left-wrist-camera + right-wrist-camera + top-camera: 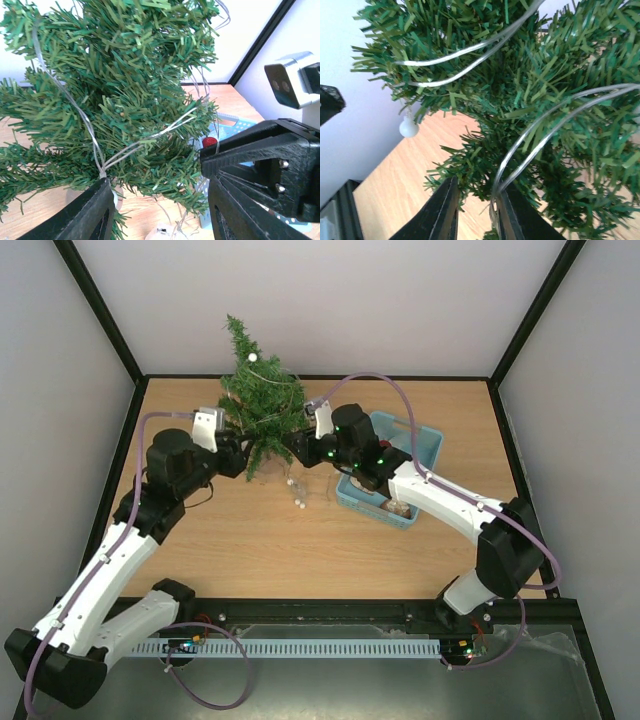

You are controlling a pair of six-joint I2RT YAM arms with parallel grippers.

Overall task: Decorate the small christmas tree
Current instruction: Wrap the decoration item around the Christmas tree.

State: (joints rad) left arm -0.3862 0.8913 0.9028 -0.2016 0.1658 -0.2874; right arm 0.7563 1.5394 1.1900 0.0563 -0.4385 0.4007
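The small christmas tree (258, 400) stands at the back middle of the table, dark green and wound with thin silver wire (540, 135). A white ball (408, 128) hangs from one branch, and a red ball in the blue basket shows past the lower branches. My left gripper (160, 210) is open at the tree's lower left, with low branches and bare table between its fingers (85, 215). My right gripper (477, 215) reaches in from the right and stands slightly open. The wire runs down against its right finger (520, 215), with branch tips in the gap.
A light blue basket (420, 445) sits right of the tree under the right arm, with a brownish item (400, 508) inside. Small white pieces on loose wire (298, 495) lie on the wood in front of the tree. Black-framed walls enclose the table.
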